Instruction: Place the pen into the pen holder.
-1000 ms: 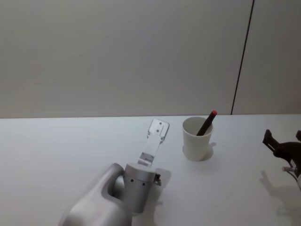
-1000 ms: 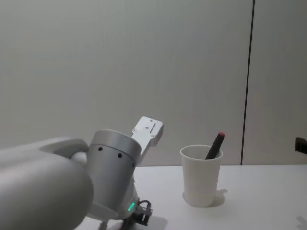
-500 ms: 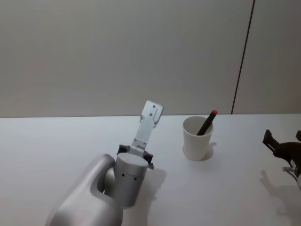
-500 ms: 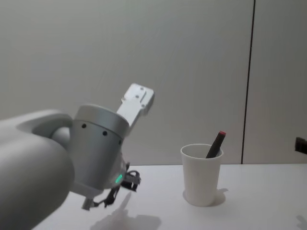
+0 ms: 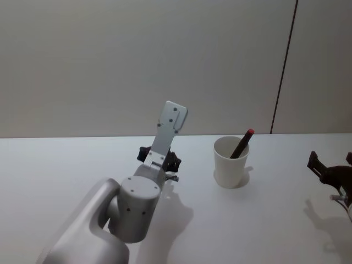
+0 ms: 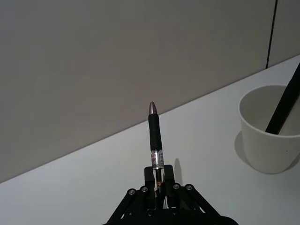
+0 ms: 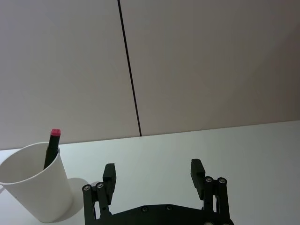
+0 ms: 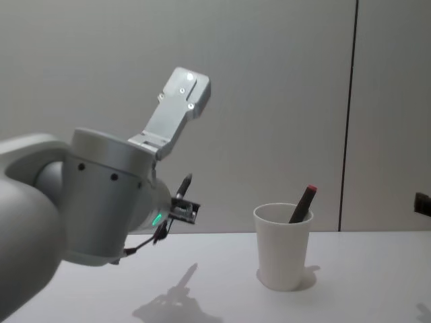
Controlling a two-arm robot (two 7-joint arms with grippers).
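Note:
My left gripper (image 6: 157, 176) is shut on a black pen (image 6: 154, 135) with a silver tip, which points up and away from the fingers. In the head view this gripper (image 5: 159, 156) hangs above the table, left of the pen holder (image 5: 230, 163), a white paper cup. From the chest, the held pen (image 8: 183, 188) sits well left of the cup (image 8: 283, 246) and higher than its rim. A dark marker with a red cap (image 5: 242, 143) leans inside the cup. My right gripper (image 7: 153, 171) stands open and empty to the right of the cup (image 7: 35, 183).
The white table (image 5: 264, 220) runs back to a plain grey wall with a dark vertical seam (image 5: 283, 71). My left arm's large grey wrist housing (image 8: 108, 202) takes up the left of the chest view.
My left arm has risen off the table with the pen, swinging left and up. The cup, the marker in it and the right gripper have not moved.

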